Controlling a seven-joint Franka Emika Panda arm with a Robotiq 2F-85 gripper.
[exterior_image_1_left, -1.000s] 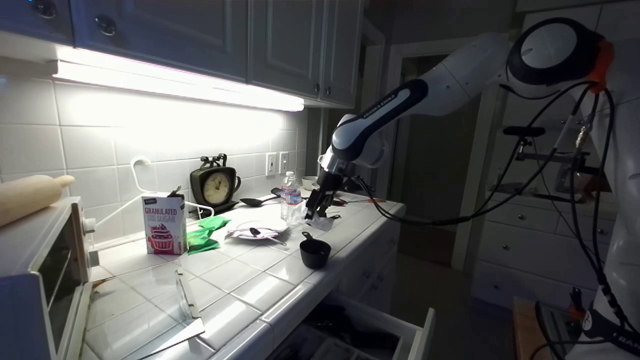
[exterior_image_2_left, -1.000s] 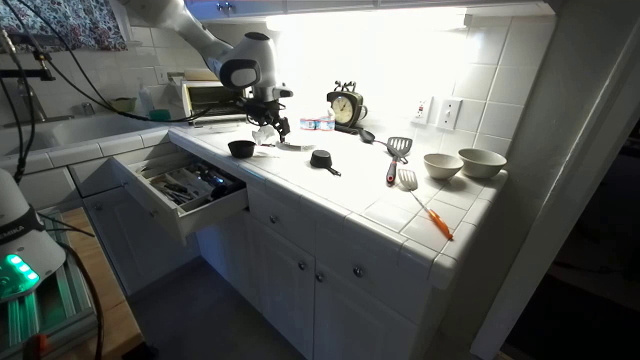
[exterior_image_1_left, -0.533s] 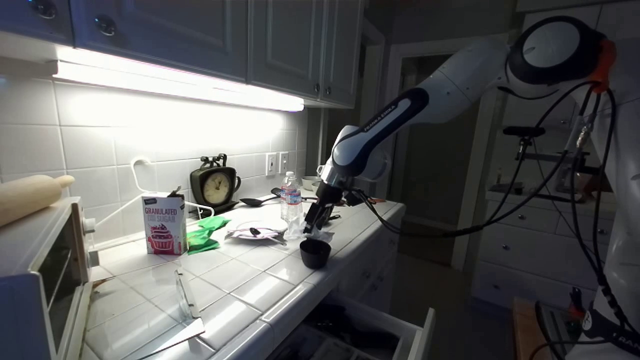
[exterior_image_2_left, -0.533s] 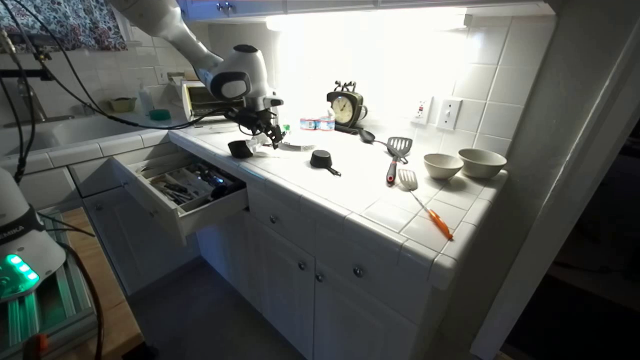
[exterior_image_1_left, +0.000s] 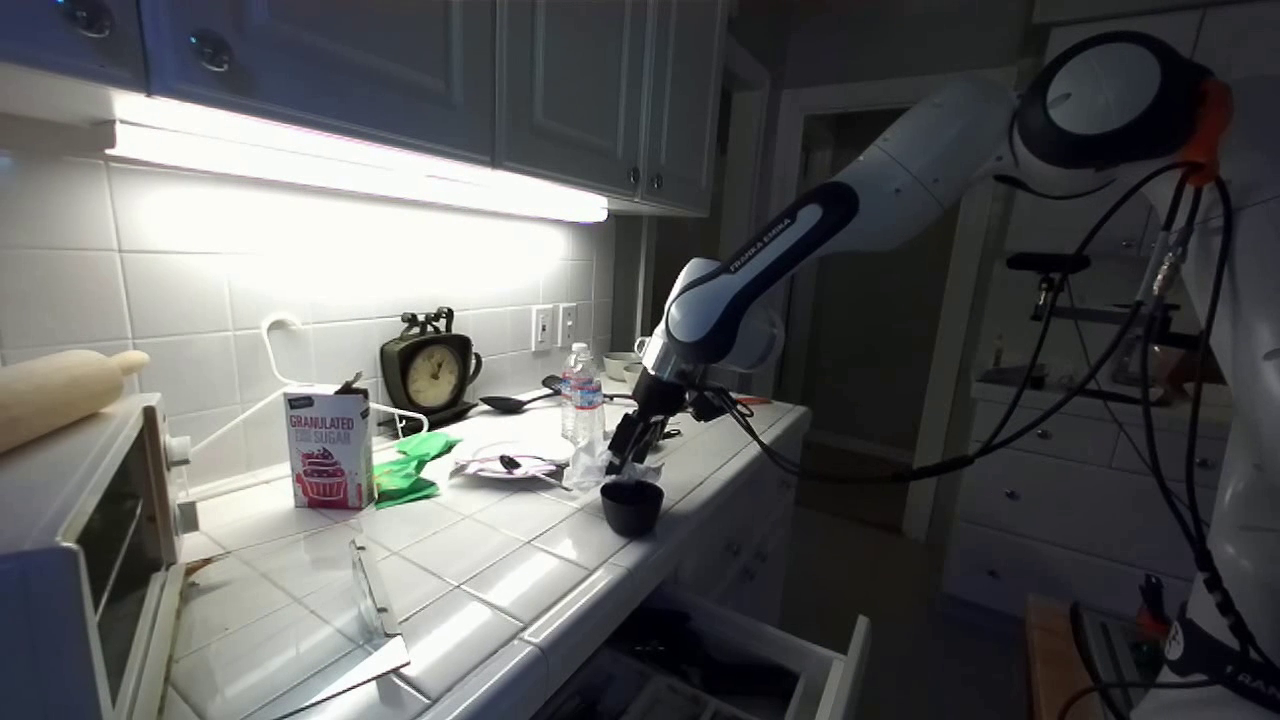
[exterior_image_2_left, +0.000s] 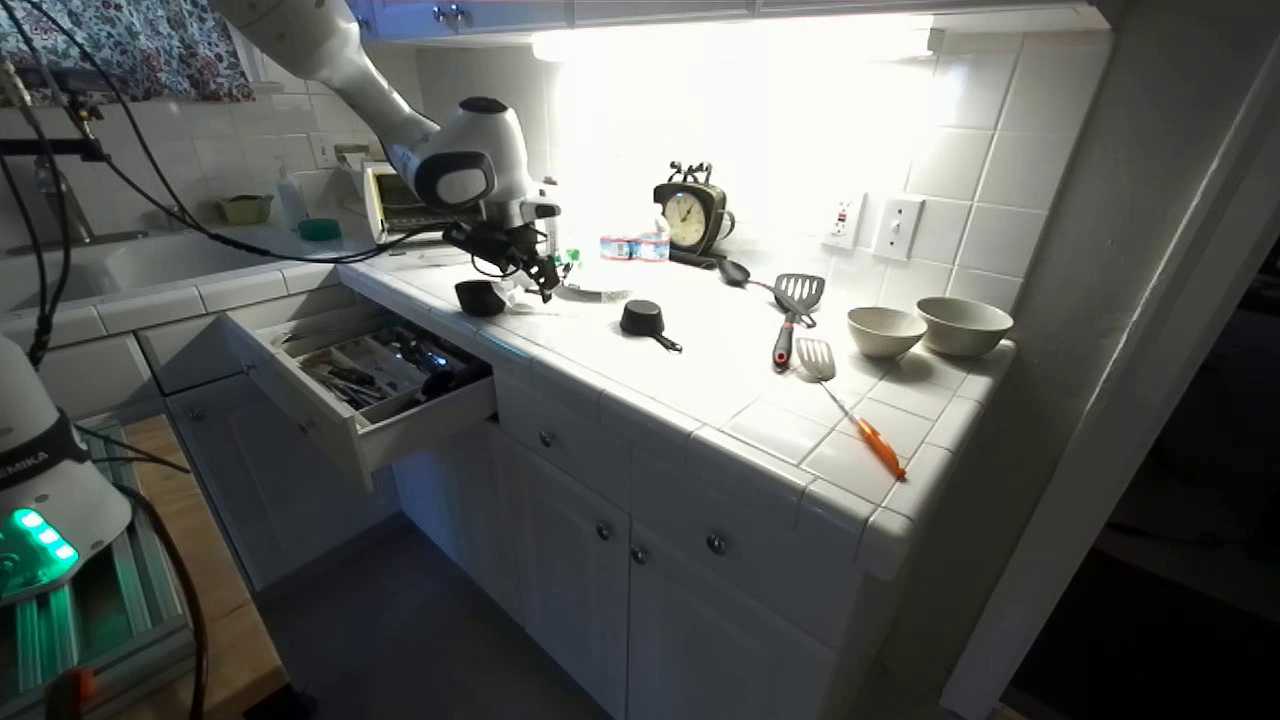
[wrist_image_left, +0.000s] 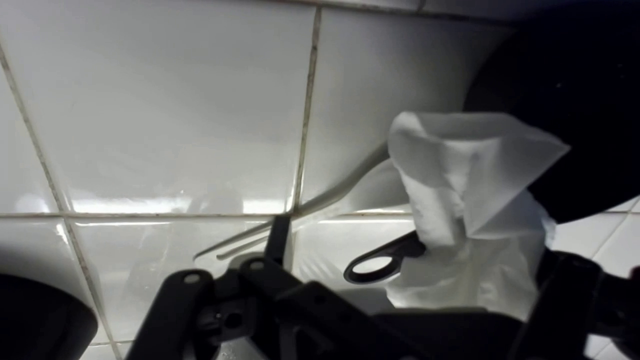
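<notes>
Now, left to right in an exterior view: a black cup (exterior_image_2_left: 479, 299), crumpled white paper (exterior_image_2_left: 511, 291) just beside it, then the gripper (exterior_image_2_left: 545, 285), jaws spread wide, unclenched; paper and gripper are both lower than a second ago.

The wall (exterior_image_1_left: 175, 285) along the back edge of the counter (exterior_image_1_left: 470, 540) is white tile; the counter is tiled too, its front edge rounded. Under the upper cupboards (exterior_image_1_left: 330, 80) a light tube (exterior_image_1_left: 355, 176) glares, bleaching the wall beneath it. Two wall plates (exterior_image_2_left: 898, 227) sit above the counter's back edge. Below the front edge a drawer (exterior_image_2_left: 430, 428) stands pulled out over a dark grey floor (exterior_image_2_left: 400, 620). A patterned curtain (exterior_image_2_left: 180, 50) hangs above the sink (exterior_image_2_left: 180, 272); past the counter's end, a dark doorway (exterior_image_1_left: 875, 320) opens near a bank of drawers (exterior_image_1_left: 1075, 500).
</notes>
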